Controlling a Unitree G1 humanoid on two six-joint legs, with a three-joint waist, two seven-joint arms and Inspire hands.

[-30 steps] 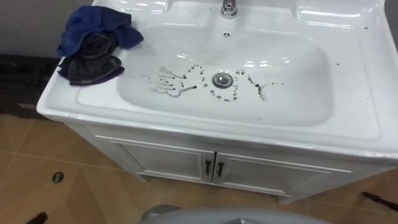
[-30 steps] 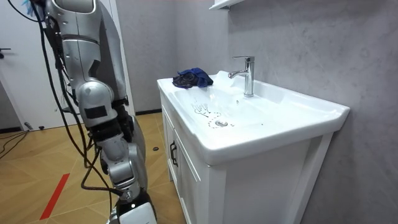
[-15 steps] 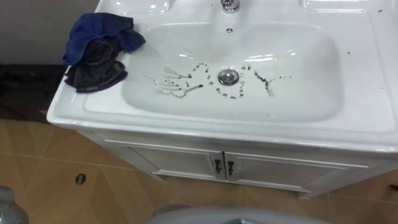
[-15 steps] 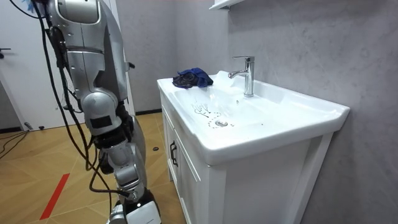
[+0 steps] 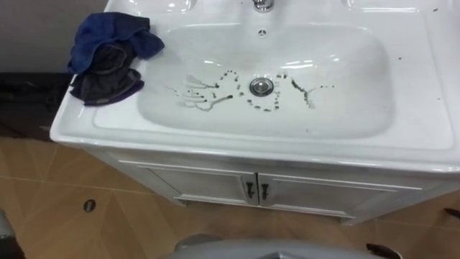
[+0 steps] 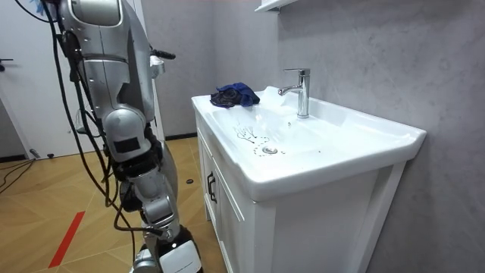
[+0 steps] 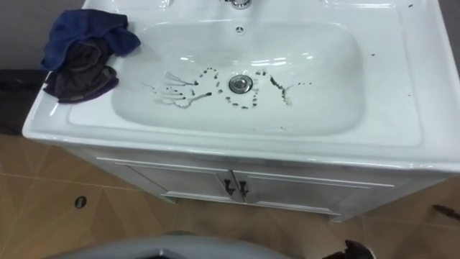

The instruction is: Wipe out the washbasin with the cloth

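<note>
Not started yet: white ceramic basin has dark specks round its metal drain, crumpled blue cloth sits untouched on its left rim. Right hand below its front, open or closed I can't tell.

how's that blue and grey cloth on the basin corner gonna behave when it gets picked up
The cloth lies crumpled in loose folds, so it is probably floppy and will likely droop and unfold when lifted. It looks light for its bulk. Pushed along the glossy basin rim, it would probably slide and bunch up rather than roll.
</note>
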